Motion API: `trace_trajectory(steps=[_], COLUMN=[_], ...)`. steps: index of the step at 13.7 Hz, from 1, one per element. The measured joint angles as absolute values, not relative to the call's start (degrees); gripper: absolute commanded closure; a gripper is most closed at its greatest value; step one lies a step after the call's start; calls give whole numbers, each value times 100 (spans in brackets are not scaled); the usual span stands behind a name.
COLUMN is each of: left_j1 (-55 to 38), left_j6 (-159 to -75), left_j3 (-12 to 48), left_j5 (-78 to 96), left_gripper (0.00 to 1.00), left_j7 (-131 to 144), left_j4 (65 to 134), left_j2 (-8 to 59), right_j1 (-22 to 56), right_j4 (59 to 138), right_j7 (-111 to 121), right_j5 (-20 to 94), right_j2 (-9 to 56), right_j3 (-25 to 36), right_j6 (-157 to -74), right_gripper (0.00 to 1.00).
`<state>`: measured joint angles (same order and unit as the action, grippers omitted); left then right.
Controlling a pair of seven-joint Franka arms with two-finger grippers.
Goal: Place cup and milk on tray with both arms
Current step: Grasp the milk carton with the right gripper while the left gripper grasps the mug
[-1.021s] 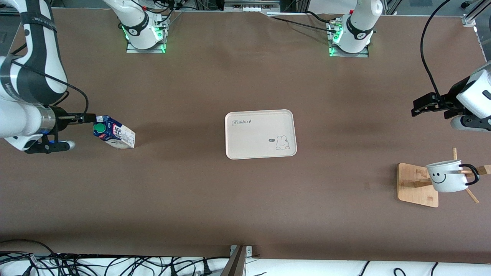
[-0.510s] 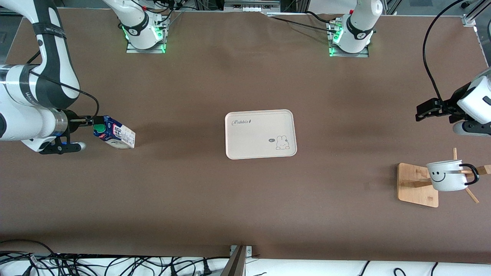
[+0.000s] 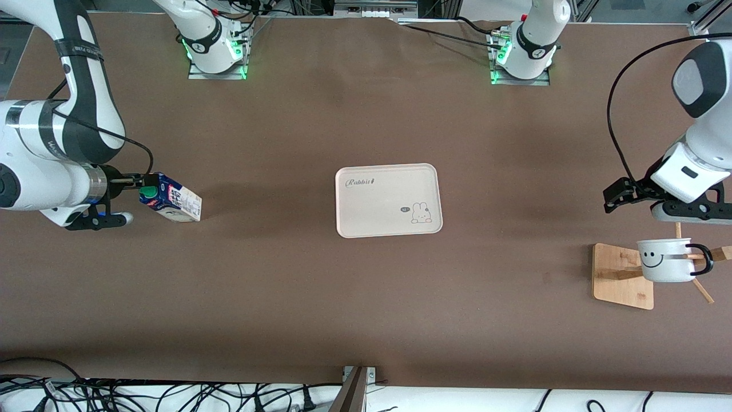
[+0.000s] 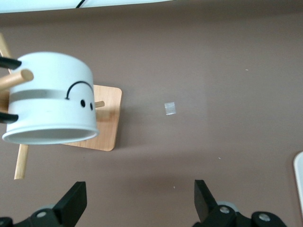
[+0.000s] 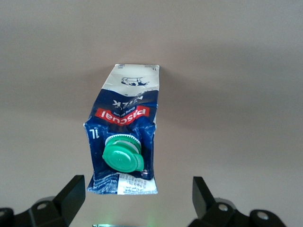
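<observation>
The right gripper (image 3: 139, 182) hangs well above the surface at the right arm's end of the bench, its fingers (image 5: 71, 191) spread wide apart with nothing clamped between them; the right wrist view shows the two fingertips flanking the capped top of the milk (image 5: 124, 135) without contact. The milk (image 3: 170, 198) stands on the bench surface near that end edge, green cap (image 3: 149, 191) facing the gripper, body leaning as seen from the front camera. The left gripper (image 3: 619, 194) hangs in the air at the left arm's end of the bench, over bare surface just beside the wooden stand (image 3: 622, 276); its fingers (image 4: 72, 202) are likewise spread wide and hold nothing. The cup (image 3: 663, 260) hangs on a peg of the wooden stand, tilted on its side with its smiley face toward the front camera and its black handle (image 3: 702, 258) toward the end edge; in the left wrist view the cup (image 4: 49, 99) lies clear of the fingertips. The tray (image 3: 389, 199) lies flat at the middle of the bench, well apart from both grippers, with no item on it.
</observation>
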<state>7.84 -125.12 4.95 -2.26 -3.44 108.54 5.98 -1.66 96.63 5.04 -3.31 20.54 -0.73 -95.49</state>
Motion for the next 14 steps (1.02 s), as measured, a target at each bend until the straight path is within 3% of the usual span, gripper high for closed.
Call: trace_trajectory(steps=[5,14], left_j1=[880,885], left_j6=[-13680,-15006], left_j3=[382,381], left_j5=[-226,-679], left_gripper=[0,0], left_j7=[-353,-366], left_j4=[11740,11905], left_j2=[484,689], right_j1=[-164,-164], right_j4=[9775,10057], right_j7=[504,504], right_j5=[-331,-331], right_j2=[2054,2083], right_j3=[-143,-144], right_j6=[-9737,-10016], right_gripper=[0,0])
